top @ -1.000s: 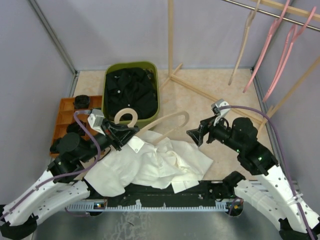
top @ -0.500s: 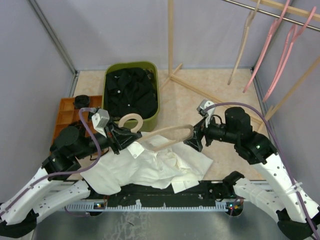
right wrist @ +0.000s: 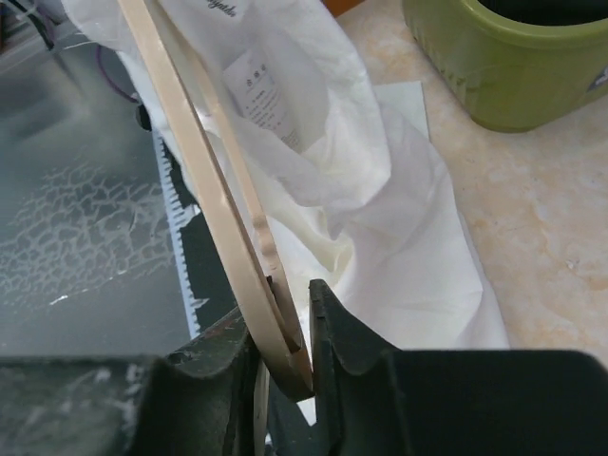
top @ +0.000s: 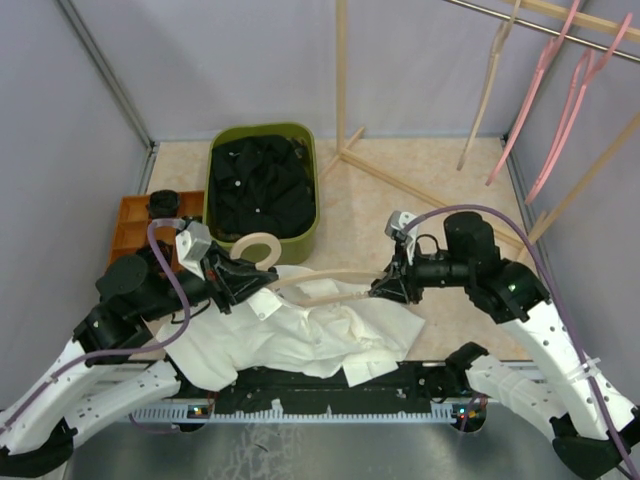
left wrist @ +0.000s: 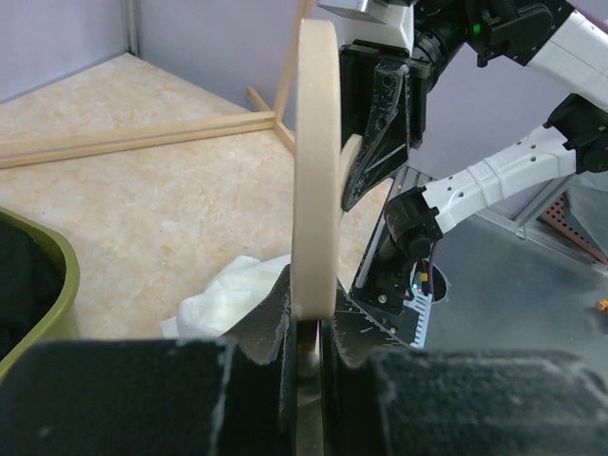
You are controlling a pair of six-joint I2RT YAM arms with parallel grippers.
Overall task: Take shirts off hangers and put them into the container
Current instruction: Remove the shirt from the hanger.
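Two grippers share one beige hanger (top: 330, 274): left gripper (top: 240, 282) clamps its hook end, right gripper (top: 384, 289) pinches the far tip. Its long axis runs nine to three (nearly level), cream shirt (top: 300, 335) draped below; container (top: 298, 242) sits at twelve o'clock from the left gripper.

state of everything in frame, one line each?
left tool: shut on hook of beige hanger
right tool: shut on that hanger's arm tip
beige hanger: held at both ends
white shirt: crumpled on table, partly under hanger
black shirt: inside tub
green tub: upright, holds black shirt
pink hangers: hanging, empty
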